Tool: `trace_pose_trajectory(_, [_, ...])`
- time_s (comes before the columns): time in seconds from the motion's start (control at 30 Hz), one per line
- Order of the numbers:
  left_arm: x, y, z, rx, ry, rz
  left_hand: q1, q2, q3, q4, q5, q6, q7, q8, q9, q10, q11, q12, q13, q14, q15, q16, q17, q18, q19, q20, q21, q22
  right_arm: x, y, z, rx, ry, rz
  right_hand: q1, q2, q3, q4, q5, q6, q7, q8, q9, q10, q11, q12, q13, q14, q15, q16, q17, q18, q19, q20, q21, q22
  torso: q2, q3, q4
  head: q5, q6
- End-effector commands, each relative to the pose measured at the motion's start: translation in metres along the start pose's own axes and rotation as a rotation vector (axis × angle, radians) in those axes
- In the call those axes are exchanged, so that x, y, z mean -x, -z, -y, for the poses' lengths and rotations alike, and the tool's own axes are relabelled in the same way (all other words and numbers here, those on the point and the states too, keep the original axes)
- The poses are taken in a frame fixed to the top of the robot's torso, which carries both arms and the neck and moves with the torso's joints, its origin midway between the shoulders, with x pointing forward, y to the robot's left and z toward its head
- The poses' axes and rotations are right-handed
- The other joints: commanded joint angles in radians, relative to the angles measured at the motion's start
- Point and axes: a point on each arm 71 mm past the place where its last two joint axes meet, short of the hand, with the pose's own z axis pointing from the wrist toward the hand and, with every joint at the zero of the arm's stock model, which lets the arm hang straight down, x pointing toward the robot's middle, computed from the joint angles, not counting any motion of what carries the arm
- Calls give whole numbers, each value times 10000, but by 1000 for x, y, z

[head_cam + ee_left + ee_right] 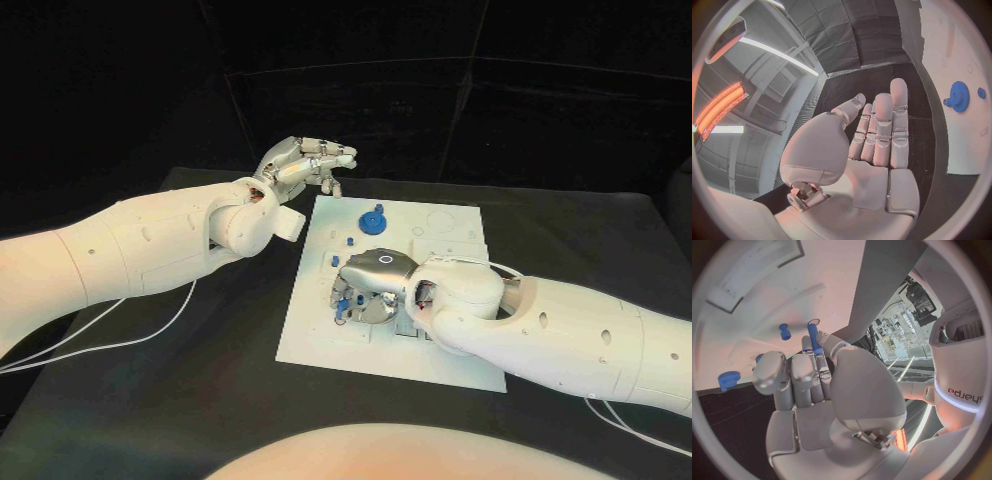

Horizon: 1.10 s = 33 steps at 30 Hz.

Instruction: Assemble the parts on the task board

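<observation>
The right hand (378, 285) sits low over the near middle of the task board (325, 340), fingers curled down; it pinches a long blue pin (813, 336) between thumb and fingers. A short blue peg (784, 331) stands on the board just beside that pin. Farther back, a blue gear (372, 217) lies on the far part of the board. The left hand (306, 163) hovers off the board's far left corner, fingers extended and close together, holding nothing.
</observation>
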Motion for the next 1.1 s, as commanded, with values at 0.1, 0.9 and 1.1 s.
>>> trace_pose_trajectory(0.1, [-1,-1,1,-79,82,-122,103,23,3,-54,51,-51,5,62,13,-65,7,30,6,-91,-2,25,-11,140,-21,69,-37,-12,-6,0,-2,56,154,-361,59,-62,52,-4,42,5,57,-3,7,-14,62,-42,-1,125,6,51,8,-74,-82,27,8,-3,-1,-3,6,-1,-13])
trace_pose_trajectory(0.9, [0,0,1,-50,77,-109,103,23,3,-54,51,-51,5,62,13,-65,7,30,6,-91,-2,25,-11,140,-21,69,-37,-12,-6,1,-3,-66,732,-105,32,-78,64,-20,76,18,61,-5,6,1,67,-68,3,114,10,42,-16,-71,-96,31,4,-10,-2,-5,1,-25,10])
trace_pose_trajectory(1.1, [0,0,1,-38,80,-115,115,32,-2,-65,49,-63,8,80,12,-84,9,62,5,-103,-3,30,-25,139,-22,68,-47,-20,-6,1,-4,-38,872,-31,33,-80,67,-24,80,20,59,-5,6,2,65,-71,4,115,11,50,-4,-72,-95,32,8,-3,2,-3,2,-27,-1])
